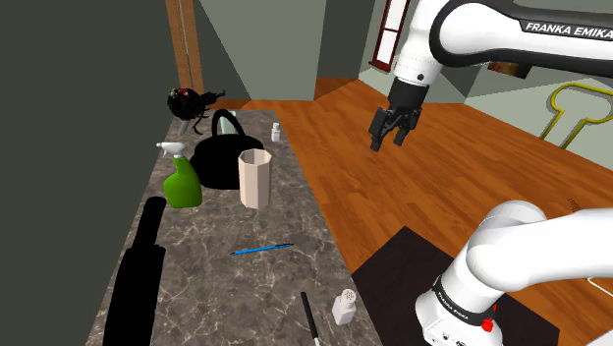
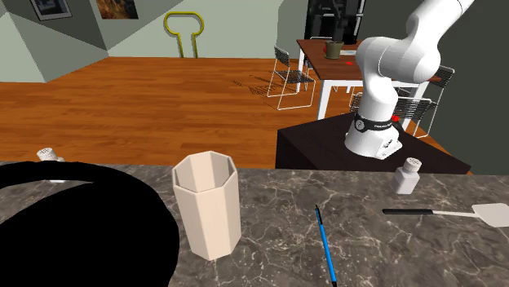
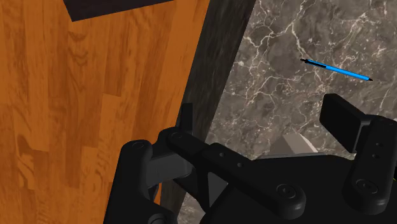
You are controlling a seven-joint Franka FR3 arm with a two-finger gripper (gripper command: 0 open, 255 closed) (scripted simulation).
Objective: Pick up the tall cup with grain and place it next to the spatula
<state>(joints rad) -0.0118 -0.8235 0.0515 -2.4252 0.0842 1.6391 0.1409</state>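
Looking along a dark, white-veined stone counter [image 1: 221, 290], running from near to far beside a grey wall. Finding, about midway, a tall pale faceted cup [image 1: 254, 178] standing upright, just right of a green spray bottle [image 1: 182, 183] in the shoulder view, with a black kettle [image 1: 224, 157] just behind both. Spotting a blue pen [image 1: 262, 250] lying flat nearer, apart from the cup. Noting a white shaker [image 1: 344, 307] standing at the near right edge, a spatula [image 1: 308, 317] lying just beside it. Catching a small white bottle [image 1: 276, 132] standing farther off, right of the kettle.
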